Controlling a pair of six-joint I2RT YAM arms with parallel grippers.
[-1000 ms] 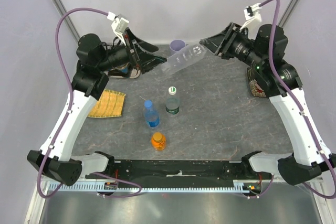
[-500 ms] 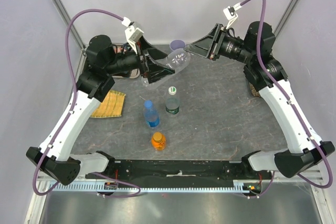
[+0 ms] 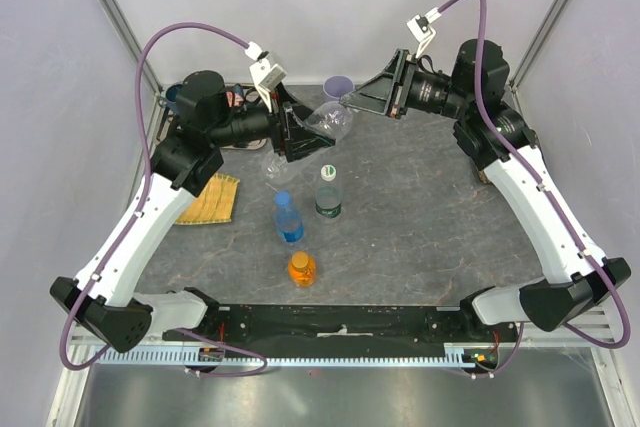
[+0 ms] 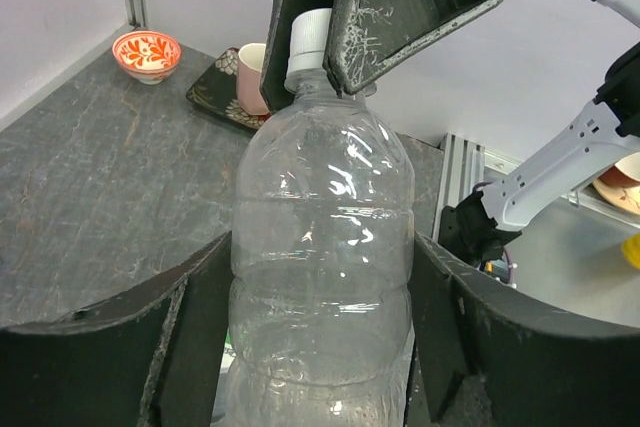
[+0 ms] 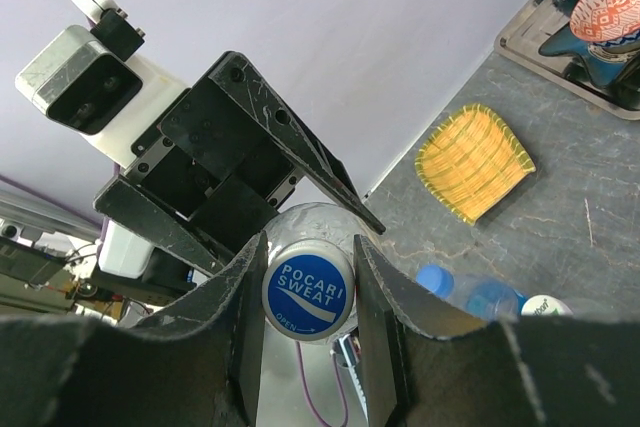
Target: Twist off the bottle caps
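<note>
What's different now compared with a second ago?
The right tool, gripping the cap throughout, carried the clear bottle toward the left tool, which swung in and closed from wide open around the bottle's body. The blue-label bottle, green-label bottle and orange bottle stayed put.

- Lighting: bright, even and diffuse from overhead in all three views.
- Shadows: faint and soft-edged on the table (image 3: 420, 207).
- Glare: white highlights streak the clear bottle (image 4: 320, 247) in the left wrist view.
- Focus: lettering on the cap (image 5: 309, 289) is sharp; the background at lower left of that view is blurred.
</note>
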